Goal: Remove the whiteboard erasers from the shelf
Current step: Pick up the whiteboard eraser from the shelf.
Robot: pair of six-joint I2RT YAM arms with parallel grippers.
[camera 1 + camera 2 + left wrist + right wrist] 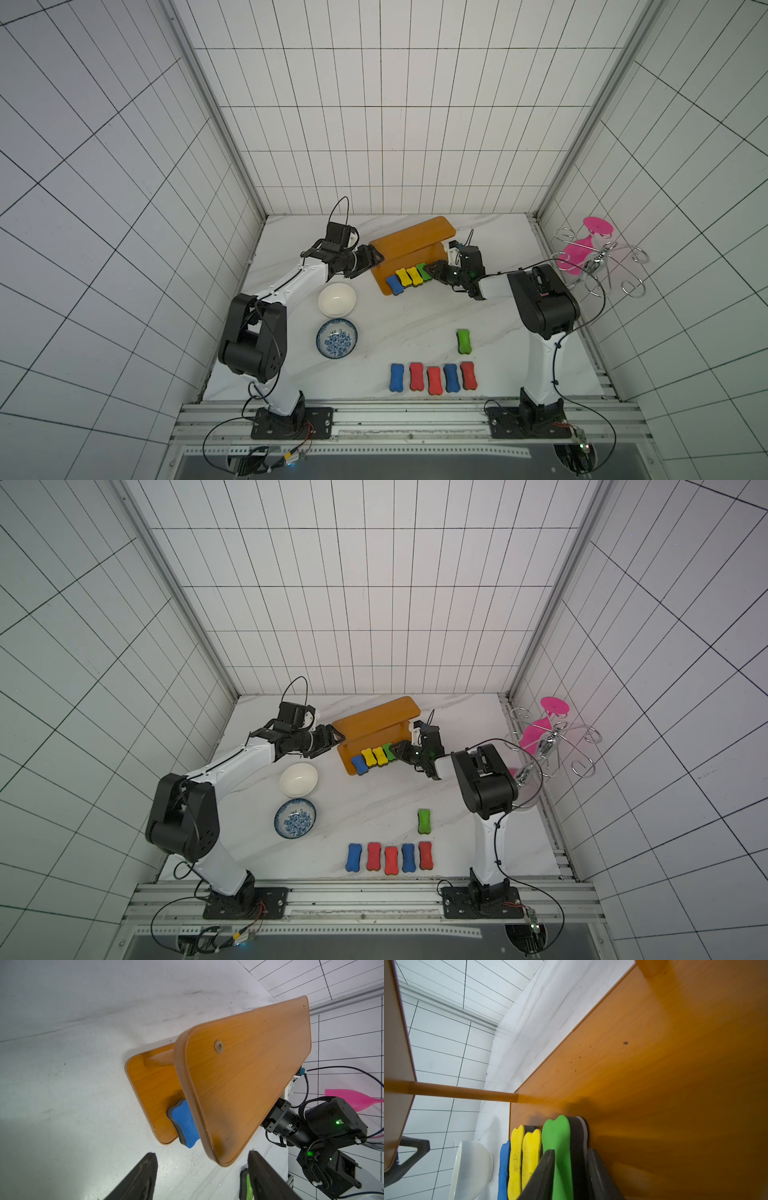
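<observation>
While the left gripper [377,258] hung wide and empty beside the shelf [409,239], the right gripper [571,1150] was closing around the green eraser [556,1136] on its lower board, next to two yellow erasers [517,1157] and a blue eraser [503,1167].

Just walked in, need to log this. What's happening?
The robot is clearing erasers off the shelf. The right claw straddles the green eraser on its lower board; a firm grip isn't clear. The open left claw sits at the shelf's end. A blue eraser and two yellow erasers stand beside the green one; six erasers lie on the table.
</observation>
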